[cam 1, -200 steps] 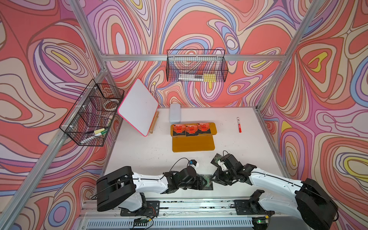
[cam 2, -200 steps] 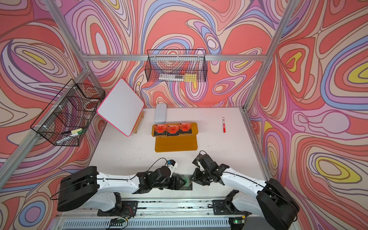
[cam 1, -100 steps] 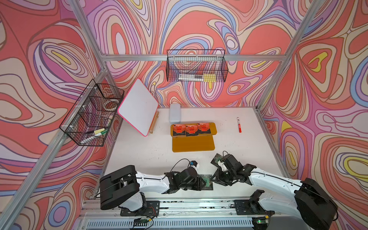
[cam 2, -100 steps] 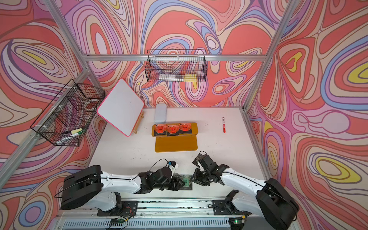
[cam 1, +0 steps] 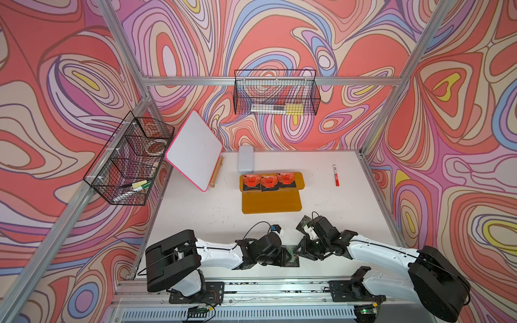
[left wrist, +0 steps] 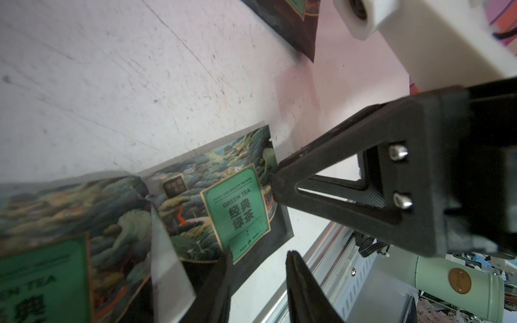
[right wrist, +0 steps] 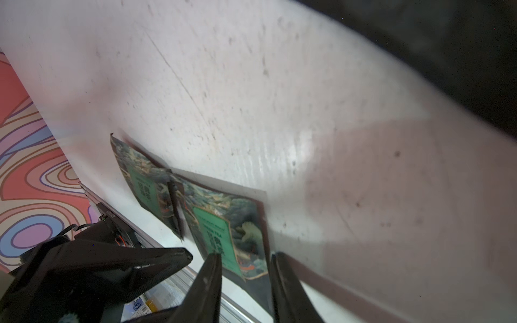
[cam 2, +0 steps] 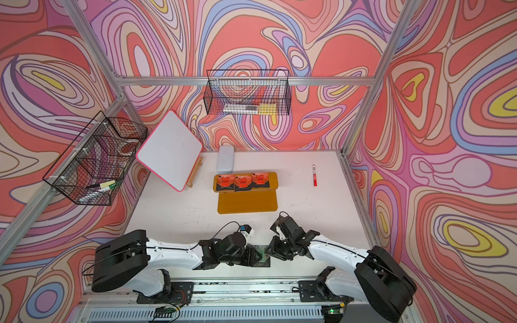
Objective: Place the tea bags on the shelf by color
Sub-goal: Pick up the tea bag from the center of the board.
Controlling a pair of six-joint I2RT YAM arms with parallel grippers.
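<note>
Judged very light, thin and bendable, with a smooth printed skin, so probably slippery but not fragile: the green tea bags. Lying flat on the table, therefore hard to pinch from straight above; better taken at a free corner or a sealed edge, perhaps after sliding one off its neighbour. Counted from large to small: one shelf with two tiers, the far upper tier filled, the near lower tier bare. Two grippers, both low over the table, well apart from the shelf on the robot's side; left gripper with jaws apart and a clear gap, the edge of a green bag just at one finger, no grip seen; right gripper with jaws apart too, astride a corner of a green bag, nothing visibly clamped. Six tea bags in all: three orange-red tea bags in a row on the upper tier of the shelf; three green off the shelf, two overlapping between the grippers, a third green bag alone, nearer to the shelf. One red marker, apart from the shelf on its right.
</note>
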